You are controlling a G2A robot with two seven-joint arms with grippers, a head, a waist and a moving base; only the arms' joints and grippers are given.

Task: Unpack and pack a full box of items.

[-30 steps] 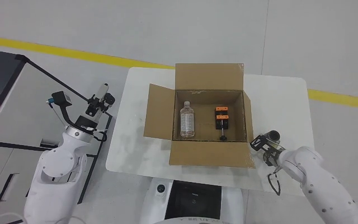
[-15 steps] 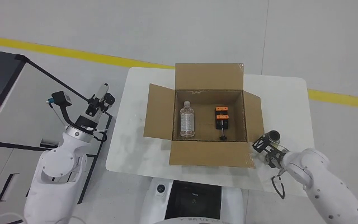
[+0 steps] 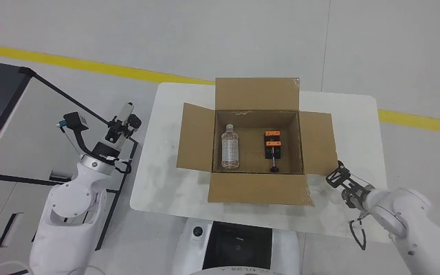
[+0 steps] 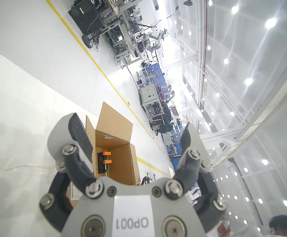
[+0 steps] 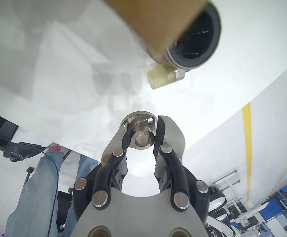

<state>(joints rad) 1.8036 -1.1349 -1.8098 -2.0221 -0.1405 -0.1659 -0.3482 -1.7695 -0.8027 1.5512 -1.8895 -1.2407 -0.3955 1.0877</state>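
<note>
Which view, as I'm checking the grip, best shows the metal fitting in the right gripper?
The right wrist view: the metal fitting sits close up, clasped on both sides by the right gripper, flange and bore plain. In the top view it is too small to make out; in the left wrist view, too far off.

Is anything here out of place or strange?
Yes. A black-rimmed cylinder sits on the table, partly hidden under the box's side flap, near the right gripper, which holds a metal fitting. Easy to overlook.
</note>
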